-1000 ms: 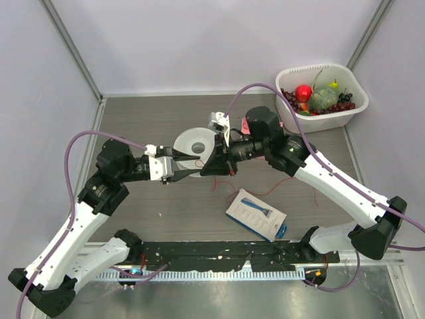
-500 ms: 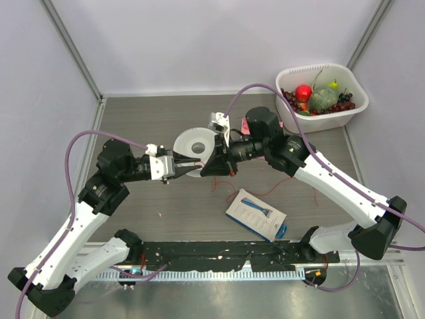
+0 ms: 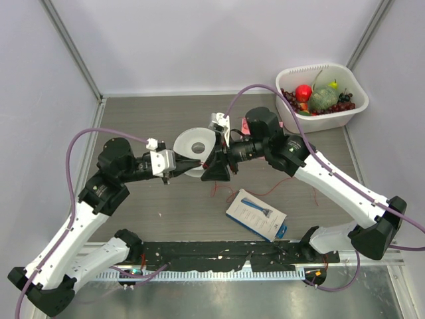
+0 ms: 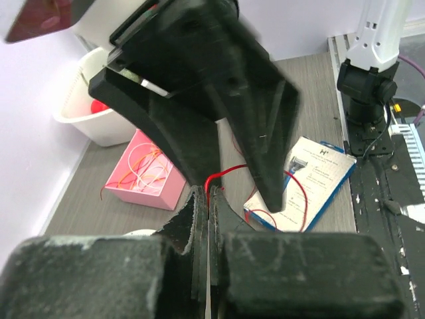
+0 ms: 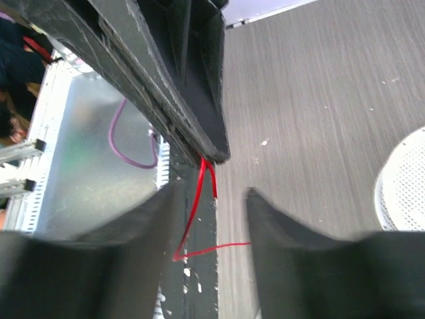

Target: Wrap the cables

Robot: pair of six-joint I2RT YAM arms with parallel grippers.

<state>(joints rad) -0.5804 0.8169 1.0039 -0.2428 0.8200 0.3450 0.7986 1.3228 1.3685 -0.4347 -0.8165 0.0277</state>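
- The table [image 3: 146, 119] is grey wood-grain, and both arms meet over its middle.
- The right arm [image 3: 332, 179] stretches in from the near right. The right gripper [image 3: 216, 176] stands with its jaws spread wide and nothing between them. They sit on either side of the tip of the other gripper.
- The left arm [image 3: 80, 219] comes in from the near left. The left gripper [image 3: 198, 163] is pinched tight on the wire, its two fingers pressed flat together.
- A white tub [image 3: 332, 119] sits in the far right corner with fruit [image 3: 303, 92] heaped inside.
- A white spool [image 3: 189, 141] lies flat just behind the two grippers, partly covered by them.
- A white-and-blue pack [image 3: 255, 214] lies flat and askew on the table, nearer than the grippers and a little to the right.
- A small pink box [image 4: 149, 176] rests near the tub, with a tangle of fine orange and pale strands in it.
- The wire [image 5: 192, 203] is bright red and very thin, hardly more than a thread.
  - It comes out of the left gripper's closed tips as a narrow fold and hangs slack.
  - From there it trails in loose curves down to the table and loops over the edge of the pack.
  - From above it shows only as faint red lines between the grippers and the pack.
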